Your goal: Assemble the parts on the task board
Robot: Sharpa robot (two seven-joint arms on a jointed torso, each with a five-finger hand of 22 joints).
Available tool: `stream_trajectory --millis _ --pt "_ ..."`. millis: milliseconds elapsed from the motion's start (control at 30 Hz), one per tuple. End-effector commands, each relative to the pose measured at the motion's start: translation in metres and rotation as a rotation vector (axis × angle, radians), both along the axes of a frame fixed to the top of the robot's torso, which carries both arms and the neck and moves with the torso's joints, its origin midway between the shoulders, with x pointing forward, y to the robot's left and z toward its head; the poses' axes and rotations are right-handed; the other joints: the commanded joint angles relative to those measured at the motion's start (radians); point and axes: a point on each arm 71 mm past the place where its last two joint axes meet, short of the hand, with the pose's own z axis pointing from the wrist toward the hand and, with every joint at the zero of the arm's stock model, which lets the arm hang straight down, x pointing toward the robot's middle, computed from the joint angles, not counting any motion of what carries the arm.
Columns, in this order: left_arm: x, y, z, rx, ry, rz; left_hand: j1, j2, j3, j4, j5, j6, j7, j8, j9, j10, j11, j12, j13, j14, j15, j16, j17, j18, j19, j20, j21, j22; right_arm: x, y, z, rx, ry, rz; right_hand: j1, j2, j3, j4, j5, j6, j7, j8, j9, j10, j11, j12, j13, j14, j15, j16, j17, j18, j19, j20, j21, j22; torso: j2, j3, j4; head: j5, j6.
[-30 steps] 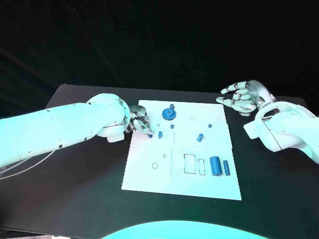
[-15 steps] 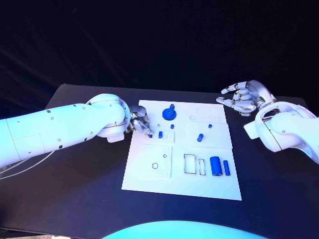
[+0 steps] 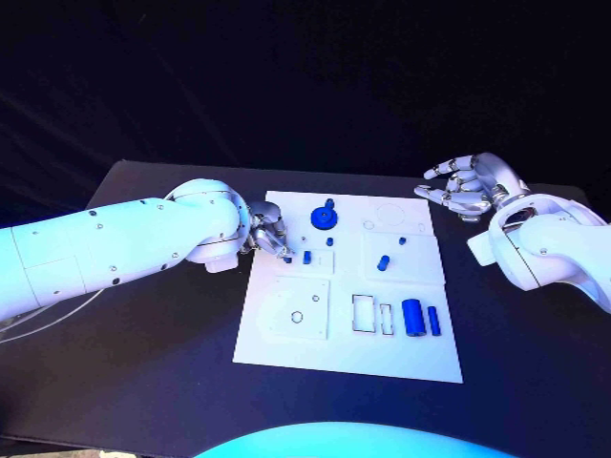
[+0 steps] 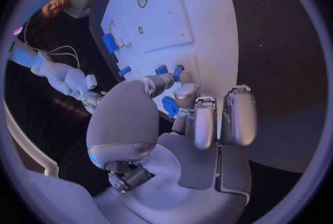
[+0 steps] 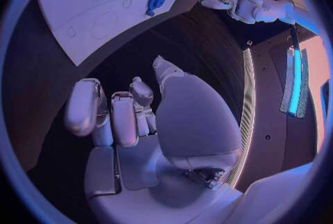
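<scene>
The white task board (image 3: 285, 343) lies mid-table. My left hand (image 3: 267, 237) rests at the board's far left edge, and in the left wrist view the thumb and fingertips (image 4: 187, 95) pinch a small blue part (image 4: 170, 106), which sits at the fingertips (image 3: 289, 258) in the head view. Another small blue part (image 3: 308, 257) stands right beside it. A round blue gear-like part (image 3: 324, 218) lies at the board's far end. A thick blue cylinder (image 3: 411, 318) and a thin one (image 3: 433, 321) lie at the near right. My right hand (image 3: 464, 188) hovers beyond the board's far right corner, fingers apart, holding nothing.
More small blue parts (image 3: 384, 262) (image 3: 402, 241) (image 3: 330, 242) lie mid-board. Rectangular slots (image 3: 364, 313) and a small hole (image 3: 296, 318) mark the near half. The black table (image 3: 140, 363) surrounds the board, with its far edge close behind both hands.
</scene>
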Motion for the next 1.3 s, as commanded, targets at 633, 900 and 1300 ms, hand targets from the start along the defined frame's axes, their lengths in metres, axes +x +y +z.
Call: stream_trajectory --millis 633,900,1300 --pt "0.0009 -0.0007 -0.0042 -0.02 0.029 0.017 -0.051 -0.004 0.156 -0.158 0.071 0.029 -0.008 -0.006 -0.006 0.023 -0.005 0.007 0.012 0.104 -0.01 0.003 0.263 -0.01 0.002 -0.002 0.003 0.019 -0.001 0.0002 0.0004 -0.009 -0.007 0.019 -0.01 -0.001 0.001 0.005 0.002 -0.01 -0.002 0.009 0.0 -0.004 -0.002 0.002 -0.002 0.037 -0.007 -0.006 0.001 0.012 0.007 -0.001 -0.007 -0.002 0.001 -0.0003 0.0003 -0.004 -0.003" --pt "0.0022 -0.002 -0.0046 -0.024 0.029 0.023 -0.054 -0.002 0.154 -0.156 0.069 0.028 -0.009 -0.006 -0.006 0.022 -0.005 0.006 0.012 0.104 -0.01 0.003 0.263 -0.01 0.002 -0.002 0.002 0.018 -0.0013 0.0002 0.0005 -0.009 -0.007 0.02 -0.01 -0.001 0.001 0.005 0.002 -0.01 -0.002 0.009 0.0 -0.004 -0.002 0.002 -0.002 0.037 -0.007 -0.006 0.001 0.012 0.007 -0.001 -0.007 -0.002 0.001 -0.0002 -0.0001 -0.004 -0.005" --pt "0.0025 -0.0056 -0.0068 -0.033 0.042 0.021 -0.068 -0.001 0.139 -0.146 0.062 0.028 -0.011 -0.006 -0.005 0.024 -0.006 0.006 0.014 0.104 -0.011 0.003 0.263 -0.01 0.002 -0.003 0.002 0.019 -0.0018 -0.0001 0.0007 -0.009 -0.007 0.02 -0.01 -0.001 0.001 0.005 0.002 -0.01 -0.002 0.009 0.0 -0.004 -0.002 0.002 -0.002 0.037 -0.007 -0.006 0.001 0.012 0.007 -0.001 -0.007 -0.002 0.001 -0.0005 -0.0004 -0.006 -0.009"
